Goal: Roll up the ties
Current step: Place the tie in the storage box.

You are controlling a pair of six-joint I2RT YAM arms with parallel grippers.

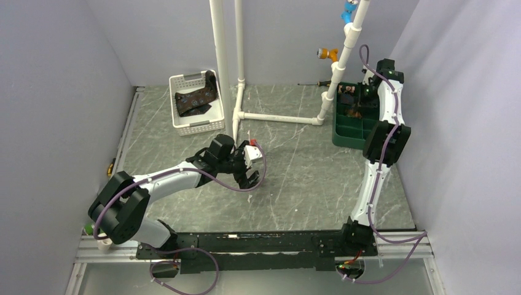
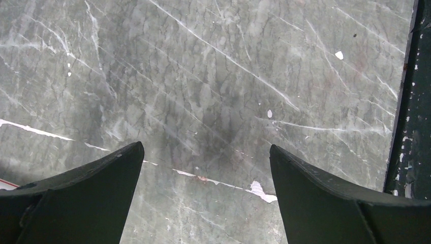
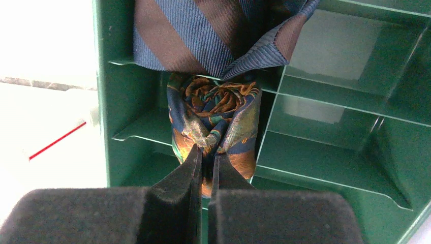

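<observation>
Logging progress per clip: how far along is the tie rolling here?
Done: a blue-and-brown striped tie lies in the green plastic compartment tray. In hand: the right gripper pinches a rolled orange-and-teal patterned tie sitting in the next compartment. Remaining: a dark patterned tie lies unrolled in the white slatted basket; the left gripper is open, empty.

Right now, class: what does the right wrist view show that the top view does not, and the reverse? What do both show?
Only the right wrist view shows plainly a rolled tie, orange and teal, standing in a compartment of the tray and pinched by the right gripper. A striped tie lies above it. Only the top view shows the white basket holding a dark tie, and the open left gripper over the table. Both show the green tray and the right gripper reaching into it.
</observation>
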